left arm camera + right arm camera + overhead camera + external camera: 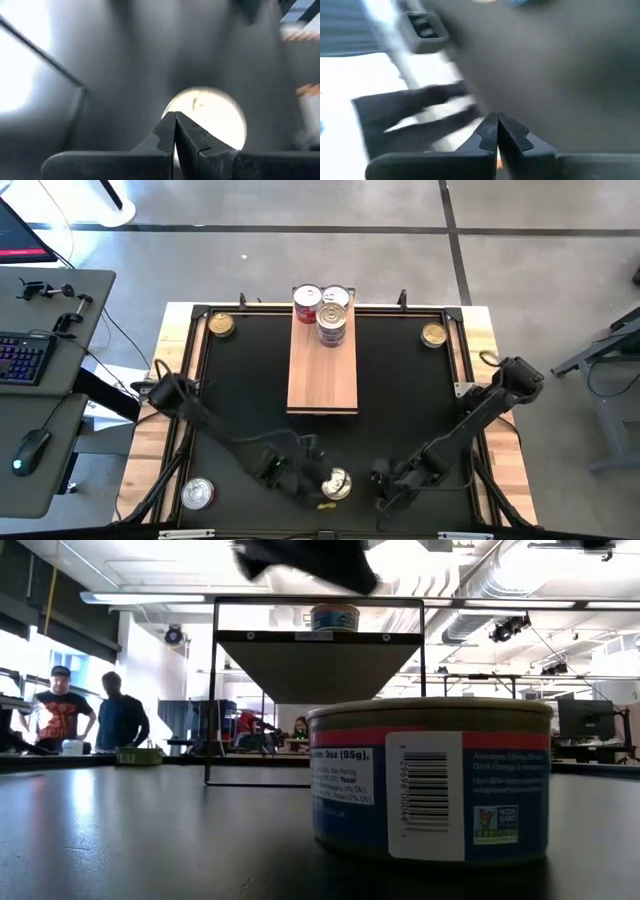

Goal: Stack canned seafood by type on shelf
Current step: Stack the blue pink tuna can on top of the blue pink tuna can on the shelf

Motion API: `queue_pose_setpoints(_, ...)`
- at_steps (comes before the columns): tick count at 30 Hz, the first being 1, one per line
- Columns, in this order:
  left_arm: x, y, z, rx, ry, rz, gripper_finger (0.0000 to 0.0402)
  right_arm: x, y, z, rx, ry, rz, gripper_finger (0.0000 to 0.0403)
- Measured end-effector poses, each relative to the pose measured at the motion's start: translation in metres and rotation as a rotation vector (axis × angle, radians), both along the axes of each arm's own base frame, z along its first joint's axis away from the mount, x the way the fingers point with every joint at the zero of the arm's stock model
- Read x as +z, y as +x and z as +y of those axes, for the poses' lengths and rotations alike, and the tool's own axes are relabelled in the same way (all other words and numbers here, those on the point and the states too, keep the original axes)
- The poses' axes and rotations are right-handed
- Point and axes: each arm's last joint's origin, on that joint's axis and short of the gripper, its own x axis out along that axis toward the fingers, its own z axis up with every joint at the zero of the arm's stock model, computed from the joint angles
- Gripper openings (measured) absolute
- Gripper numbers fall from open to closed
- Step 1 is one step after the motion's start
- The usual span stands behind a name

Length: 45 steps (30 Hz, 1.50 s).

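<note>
A black mat [240,390] covers the table, framed by pale wood edges, with a workshop floor around it. The shelf [322,365], a light-wood plank, runs from centre toward 12 o'clock; three tins [322,308] cluster at its far end, one apparently stacked on another. Both arms sit low at 6 o'clock. The left gripper [174,135] has its fingers pressed together, empty, hovering just short of a silver-lidded tin [336,484]. The right gripper [496,131] waits beside it, fingers likewise together.

Loose tins lie at 11 [221,325], 1 [433,335] and 7 o'clock [198,494]. To take the near tin well, the left fingers should spread first, then straddle its rim squarely.

That tin [430,785] reads "3oz (85g)" beside a barcode, on a blue label with a red band.
</note>
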Motion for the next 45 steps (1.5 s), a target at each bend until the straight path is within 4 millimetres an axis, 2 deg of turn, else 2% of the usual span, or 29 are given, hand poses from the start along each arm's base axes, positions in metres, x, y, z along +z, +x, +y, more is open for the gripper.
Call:
queue_pose_setpoints(2,-0.005,-0.013,-0.008,-0.006,0.095,0.005,0.0,-0.023,-0.001,0.0,-0.022,0.15,-0.082,0.0)
queue_pose_setpoints(4,-0.011,-0.025,-0.019,-0.012,0.167,-0.014,0.0,-0.036,-0.003,-0.005,-0.098,0.216,-0.164,0.0)
queue_pose_setpoints(6,-0.023,-0.036,-0.03,-0.022,0.19,-0.052,0.0,-0.041,-0.004,-0.009,-0.157,0.207,-0.235,0.0)
queue_pose_setpoints(9,-0.039,-0.046,-0.039,-0.108,0.221,-0.086,0.0,-0.046,-0.004,-0.014,-0.173,0.14,-0.246,0.0)
queue_pose_setpoints(12,-0.045,-0.042,-0.035,-0.126,0.181,-0.13,0.0,-0.049,0.0,-0.019,-0.167,0.098,-0.244,0.0)
queue_pose_setpoints(16,-0.057,-0.039,-0.023,-0.131,0.149,-0.074,0.0,-0.051,0.005,-0.028,-0.186,0.057,-0.222,0.0)
queue_pose_setpoints(19,-0.055,-0.034,-0.019,-0.113,0.114,-0.088,0.0,-0.057,0.005,-0.036,-0.202,-0.003,-0.16,0.0)
queue_pose_setpoints(25,-0.058,-0.028,-0.018,-0.162,0.072,-0.085,0.0,-0.057,0.013,-0.047,-0.241,0.002,-0.16,0.0)
queue_pose_setpoints(29,-0.056,-0.028,-0.018,-0.164,0.066,-0.091,0.0,-0.057,0.013,-0.048,-0.239,0.005,-0.152,0.0)
queue_pose_setpoints(34,-0.067,-0.026,-0.018,-0.176,0.065,-0.064,0.0,-0.058,0.015,-0.049,-0.27,0.013,-0.152,0.0)
queue_pose_setpoints(41,-0.075,-0.021,-0.018,-0.171,0.057,-0.069,0.0,-0.08,0.022,-0.044,-0.325,0.045,-0.133,0.0)
queue_pose_setpoints(45,-0.076,-0.02,-0.015,-0.169,0.056,-0.06,0.0,-0.08,0.031,-0.039,-0.353,0.045,-0.151,0.0)
